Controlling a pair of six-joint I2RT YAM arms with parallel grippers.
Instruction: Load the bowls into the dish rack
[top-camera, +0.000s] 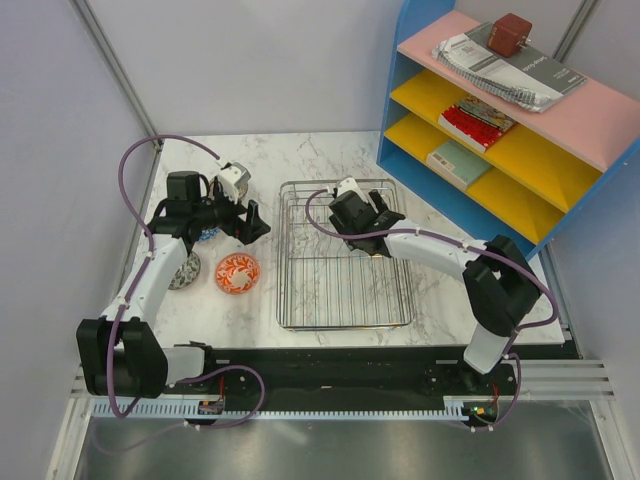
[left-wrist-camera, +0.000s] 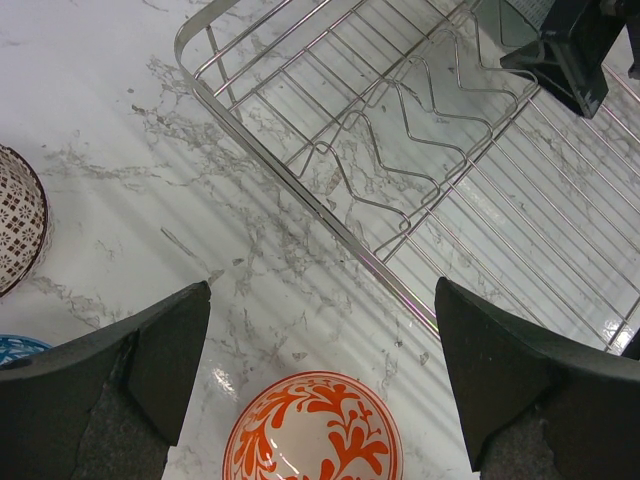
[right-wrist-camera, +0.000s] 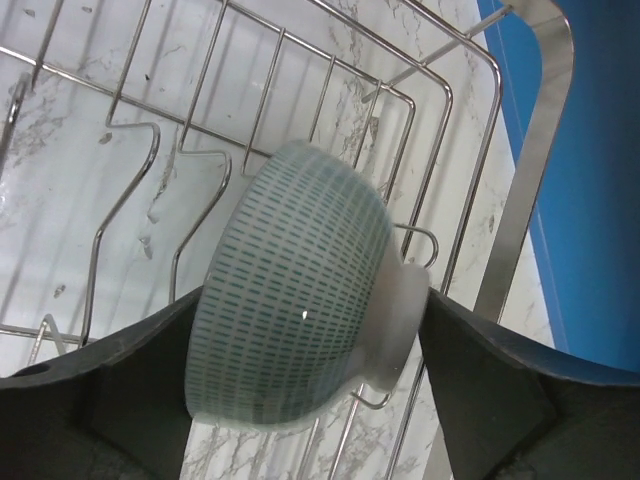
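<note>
Pale teal-green dashed ceramic bowl (right-wrist-camera: 290, 290) between right gripper (right-wrist-camera: 312, 305) fingers, grip unclear; left gripper (left-wrist-camera: 320, 290) spread. Four other bowls (top-camera: 237, 272), one silver wire dish rack (top-camera: 340, 285).

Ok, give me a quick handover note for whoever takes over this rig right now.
Left gripper: open, empty, hovering near the orange bowl.
Right gripper: teal bowl on its side between the fingers, in the dish rack's far end; gripped or released, cannot tell.
On the table left of the rack: orange bowl, grey speckled bowl, blue bowl, red-brown patterned bowl.
Done: teal bowl brought on its side into the rack. Left: make sure the teal one is released, back the right gripper away from it, load the other four.
</note>
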